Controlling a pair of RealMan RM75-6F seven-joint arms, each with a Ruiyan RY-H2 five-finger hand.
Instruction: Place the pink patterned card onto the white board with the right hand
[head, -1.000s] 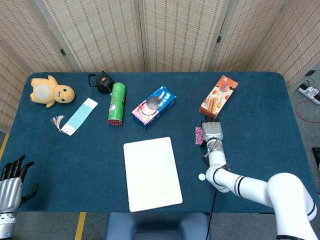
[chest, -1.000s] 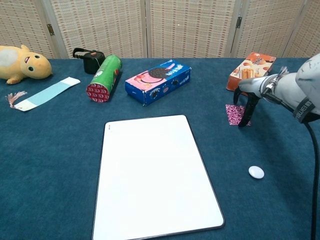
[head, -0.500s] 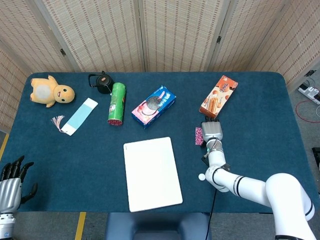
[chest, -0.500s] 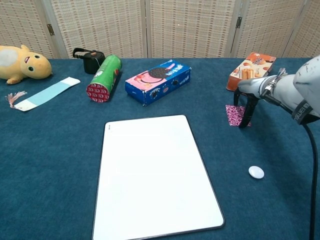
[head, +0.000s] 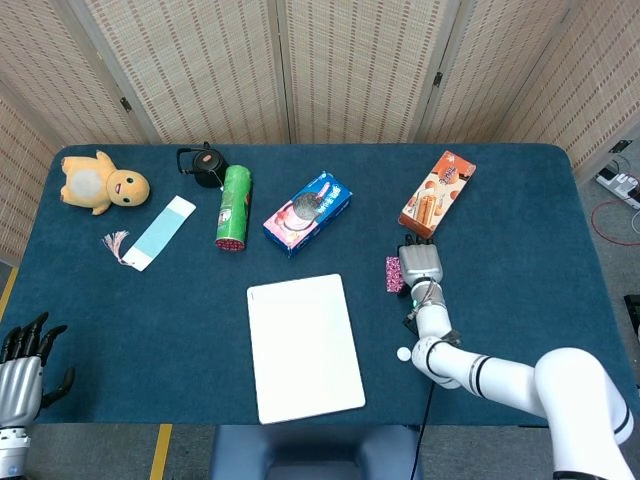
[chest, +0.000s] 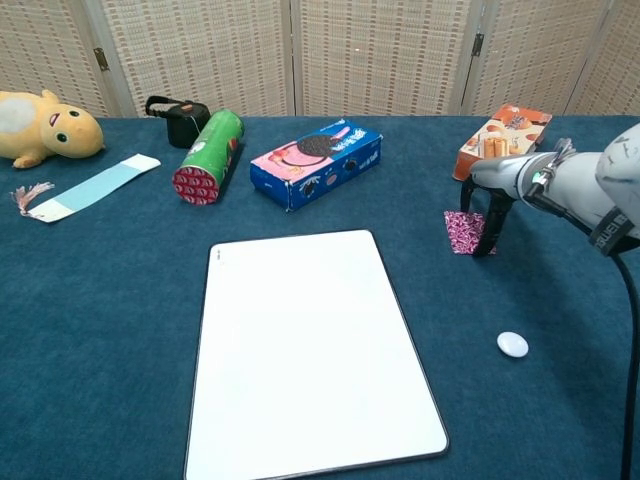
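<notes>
On the right side of the blue cloth-covered counter (head: 150, 310), the small pink patterned card (chest: 462, 232) sits under the fingers of the right robot hand (chest: 492, 190), well to the right of the flat white rectangular board (chest: 310, 350) it is meant for. From the chest view the card looks to be lying flat, with dark fingertips (chest: 484, 243) touching its right side; I cannot say for sure whether it is pinched or only being nudged. It looks thin, very light and somewhat bendy, so I'd judge it awkward to lift off soft cloth: best taken by an edge between thumb and a finger, gently, since it could flex or slip out. The right robot hand's fingers point down, drawn fairly close around the card. The left robot hand (head: 22, 365) rests at the counter's near left corner, fingers spread, holding nothing.
</notes>
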